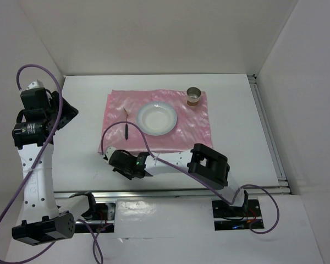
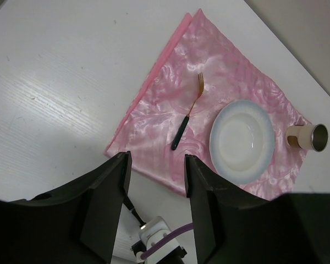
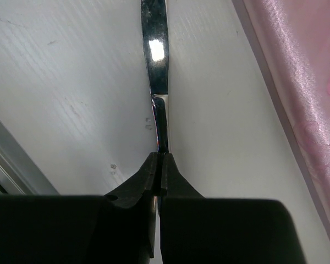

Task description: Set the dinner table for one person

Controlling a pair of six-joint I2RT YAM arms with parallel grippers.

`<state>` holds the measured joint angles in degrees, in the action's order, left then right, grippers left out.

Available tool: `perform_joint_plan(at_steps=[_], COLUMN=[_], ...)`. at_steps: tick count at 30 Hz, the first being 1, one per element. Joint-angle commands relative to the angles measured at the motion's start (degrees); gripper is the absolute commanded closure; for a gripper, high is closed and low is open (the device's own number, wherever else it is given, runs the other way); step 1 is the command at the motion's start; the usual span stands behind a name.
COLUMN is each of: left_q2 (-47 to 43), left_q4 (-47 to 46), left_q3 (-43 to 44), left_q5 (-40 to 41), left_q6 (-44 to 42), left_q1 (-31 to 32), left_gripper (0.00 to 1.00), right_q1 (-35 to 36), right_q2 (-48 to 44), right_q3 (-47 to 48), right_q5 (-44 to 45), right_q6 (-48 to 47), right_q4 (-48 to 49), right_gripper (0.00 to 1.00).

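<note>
My right gripper [image 3: 159,157] is shut on the dark handle of a knife [image 3: 155,49]. Its shiny blade points away, low over the white dinner table [image 3: 55,82], just off the edge of the pink cloth [image 3: 297,82]. In the top view this gripper [image 1: 107,153] is at the cloth's near left corner. On the cloth [image 1: 115,104] lie a white plate [image 1: 157,117], a fork [image 1: 125,124] to its left and a metal cup [image 1: 194,97] at the far right. My left gripper [image 2: 155,165] is open and empty, held high at the table's left [image 1: 63,110].
White walls close the table on three sides. A metal rail [image 1: 170,192] runs along the front. A purple cable [image 1: 154,157] lies over the right arm. The fork [image 2: 187,115], plate [image 2: 242,140] and cup [image 2: 308,136] also show in the left wrist view.
</note>
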<state>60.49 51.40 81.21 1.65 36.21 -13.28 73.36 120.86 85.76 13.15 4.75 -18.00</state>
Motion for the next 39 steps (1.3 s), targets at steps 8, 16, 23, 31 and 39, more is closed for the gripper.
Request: perform_joint_plan(at_steps=[8,16,23,31,39], left_q2=[-1.1,-1.1,-0.5,-0.5,-0.5], left_q4=[-2.2,-2.2,-2.2,-2.2,-2.2], left_q3=[0.4,0.4,0.4,-0.1,-0.1], left_q5=[-0.2,-0.2,0.4,0.4,0.4], left_q6=[-1.1,-0.6,-0.6,-1.1,-1.1], left_q1=[-0.2,-0.2,-0.2,-0.2,-0.2], left_gripper=[0.4,0.4,0.4,0.4,0.4], right_q1=[0.4,0.4,-1.6,-2.7,-2.7], right_q2=[-12.0,-10.4,-1.6,0.9,2.9], right_q3=[-7.9,-5.2,4.9,6.8,8.2], right_q5=[-0.4,-1.5,-3.9,-6.6,-6.6], right_q6=[-1.8,-2.8,-2.8,-2.2,-1.7], right_q4=[4.5,2.8,-4.3,-7.0,-8.5], right_gripper=[1.0,0.87,0.72,0.58,0.59])
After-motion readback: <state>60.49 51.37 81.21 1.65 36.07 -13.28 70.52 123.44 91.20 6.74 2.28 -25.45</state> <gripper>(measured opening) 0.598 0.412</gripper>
